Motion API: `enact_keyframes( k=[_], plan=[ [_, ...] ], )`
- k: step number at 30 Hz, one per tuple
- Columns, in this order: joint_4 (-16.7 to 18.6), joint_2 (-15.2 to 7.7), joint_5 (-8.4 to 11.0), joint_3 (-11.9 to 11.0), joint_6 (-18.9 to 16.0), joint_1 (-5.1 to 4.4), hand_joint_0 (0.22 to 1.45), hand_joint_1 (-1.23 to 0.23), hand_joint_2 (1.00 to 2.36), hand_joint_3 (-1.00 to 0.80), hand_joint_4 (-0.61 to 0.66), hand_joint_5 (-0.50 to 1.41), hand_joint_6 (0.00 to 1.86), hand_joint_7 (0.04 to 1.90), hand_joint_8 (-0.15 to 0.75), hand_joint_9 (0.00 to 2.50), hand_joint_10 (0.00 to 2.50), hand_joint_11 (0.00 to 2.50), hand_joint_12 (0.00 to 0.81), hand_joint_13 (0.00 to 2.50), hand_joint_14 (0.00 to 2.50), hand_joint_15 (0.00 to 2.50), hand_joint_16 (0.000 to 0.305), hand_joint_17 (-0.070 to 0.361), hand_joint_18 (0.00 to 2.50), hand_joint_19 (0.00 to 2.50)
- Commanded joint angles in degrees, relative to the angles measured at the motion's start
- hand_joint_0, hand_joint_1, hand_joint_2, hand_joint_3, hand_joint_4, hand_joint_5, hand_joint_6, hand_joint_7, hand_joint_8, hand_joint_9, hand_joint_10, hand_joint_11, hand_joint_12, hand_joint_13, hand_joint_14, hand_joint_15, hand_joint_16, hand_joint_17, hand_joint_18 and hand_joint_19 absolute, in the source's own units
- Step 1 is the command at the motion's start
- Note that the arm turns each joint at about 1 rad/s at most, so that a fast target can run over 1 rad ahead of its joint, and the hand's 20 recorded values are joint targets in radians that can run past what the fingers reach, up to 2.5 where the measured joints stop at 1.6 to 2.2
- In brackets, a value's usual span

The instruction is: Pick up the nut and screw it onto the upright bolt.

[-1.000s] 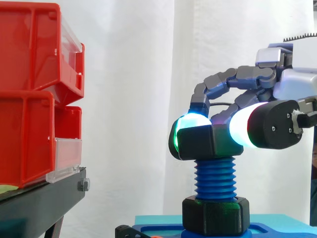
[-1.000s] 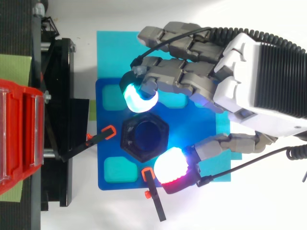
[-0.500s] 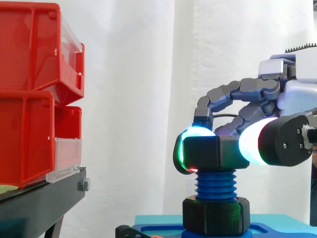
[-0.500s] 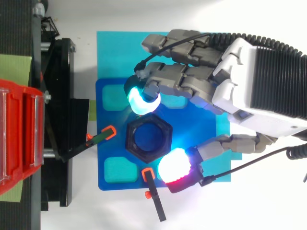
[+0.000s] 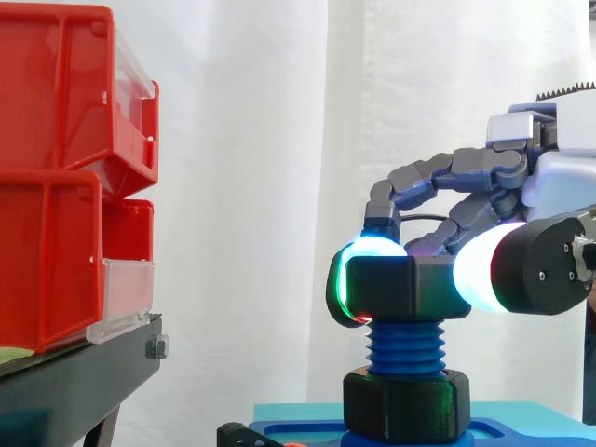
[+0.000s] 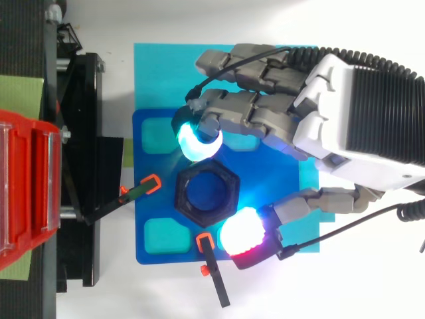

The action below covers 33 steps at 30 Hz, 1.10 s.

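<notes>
**Side view**
- Black hex nut (image 5: 405, 289) sits on top threads of upright blue bolt (image 5: 405, 346), apparently level.
- Hand (image 5: 549, 182) enters from right, fingers curled over nut.
- Glowing pads (image 5: 370, 253) bear on opposite sides of nut: pinch grip.
- Bare threads show between nut and black hex collar (image 5: 405, 405) at bolt foot.

**Top view**
- Cyan pad and white-red thumb pad touch opposite sides of nut.
- Blue bolt end shows through nut bore, over blue base plate (image 6: 279, 176).

**Judgement**
- Screwing-on step in hand; thread engagement shallow at best.
- Next move: turn pinch about bolt axis, keep nut level, then release and regrip.
</notes>
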<state>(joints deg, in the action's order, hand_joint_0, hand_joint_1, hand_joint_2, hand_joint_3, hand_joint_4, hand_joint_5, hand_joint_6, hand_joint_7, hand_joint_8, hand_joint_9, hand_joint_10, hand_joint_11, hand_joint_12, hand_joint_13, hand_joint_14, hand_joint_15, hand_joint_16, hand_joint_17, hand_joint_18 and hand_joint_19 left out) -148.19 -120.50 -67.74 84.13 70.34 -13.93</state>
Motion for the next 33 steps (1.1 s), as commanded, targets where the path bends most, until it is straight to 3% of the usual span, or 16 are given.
enact_keyframes(
  k=[1,15,27,33],
  plan=[
    [0.27,0.0,-0.38,-0.02,-0.29,0.13,0.48,-0.68,1.0,-0.5,0.28,-0.16,0.52,1.27,0.319,0.57,0.0,0.0,0.327,0.67,0.0,0.0,0.042,0.094,0.59,0.03],
    [0.79,0.0,-1.78,-0.37,-0.29,0.57,0.44,-0.58,1.0,-0.5,0.25,-0.2,0.5,0.9,0.318,0.52,0.0,0.0,0.355,0.6,0.0,0.0,0.048,0.107,0.54,0.01],
    [0.88,0.0,-2.66,-0.37,-0.29,1.09,0.44,-0.56,1.0,-0.5,0.24,-0.21,0.5,0.83,0.32,0.51,0.0,0.0,0.361,0.58,0.0,0.0,0.049,0.11,0.52,0.01],
    [0.79,0.0,-2.75,-0.99,-0.29,1.09,0.42,-0.36,1.0,-0.5,0.2,-0.23,0.5,0.67,0.305,0.43,0.0,0.0,0.373,0.45,0.0,0.0,0.053,0.12,0.37,0.0]
  ],
)
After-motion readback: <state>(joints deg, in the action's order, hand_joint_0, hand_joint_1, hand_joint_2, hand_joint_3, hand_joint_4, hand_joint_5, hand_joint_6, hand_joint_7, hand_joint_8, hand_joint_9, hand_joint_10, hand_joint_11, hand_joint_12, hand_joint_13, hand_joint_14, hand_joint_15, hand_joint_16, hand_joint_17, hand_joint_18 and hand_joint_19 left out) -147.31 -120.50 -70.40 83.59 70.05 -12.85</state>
